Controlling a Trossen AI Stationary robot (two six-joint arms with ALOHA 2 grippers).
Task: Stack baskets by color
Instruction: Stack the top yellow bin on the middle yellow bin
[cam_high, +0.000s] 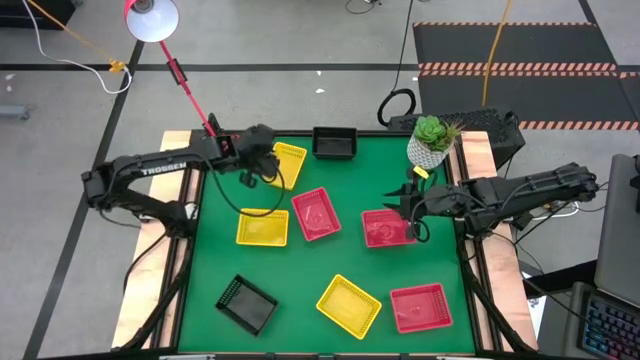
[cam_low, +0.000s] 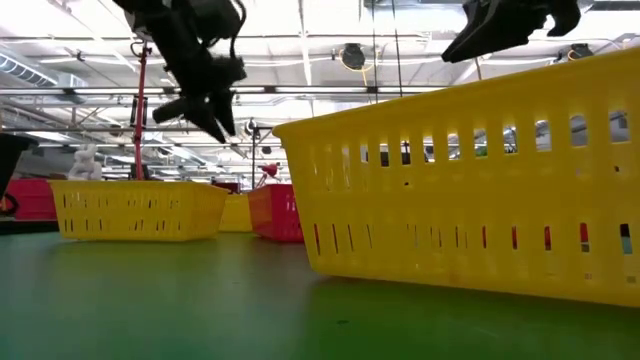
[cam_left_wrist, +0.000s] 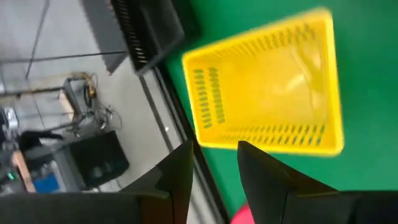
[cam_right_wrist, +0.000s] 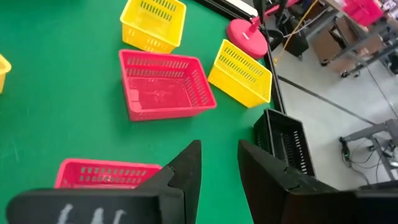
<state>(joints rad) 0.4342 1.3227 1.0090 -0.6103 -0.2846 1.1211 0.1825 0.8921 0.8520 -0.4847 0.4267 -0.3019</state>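
Several mesh baskets stand upright on the green table (cam_high: 300, 265). In yellow there is one at the far left (cam_high: 290, 160), one (cam_high: 262, 228) nearer and one (cam_high: 348, 305) at the front. The red ones are at centre (cam_high: 316, 214), right (cam_high: 386, 228) and front right (cam_high: 420, 307). Black ones stand at the far edge (cam_high: 334, 143) and front left (cam_high: 246, 304). My left gripper (cam_left_wrist: 214, 165) hovers open beside the far-left yellow basket (cam_left_wrist: 267, 87). My right gripper (cam_right_wrist: 219, 165) hangs open above the right red basket (cam_right_wrist: 106, 174). Neither holds anything.
A white plant pot (cam_high: 432, 145) stands at the table's far right corner. A red lamp stand (cam_high: 190, 95) rises from the far left corner, its base (cam_right_wrist: 245, 34) next to the yellow basket. Bare green cloth lies at the table's near left and middle.
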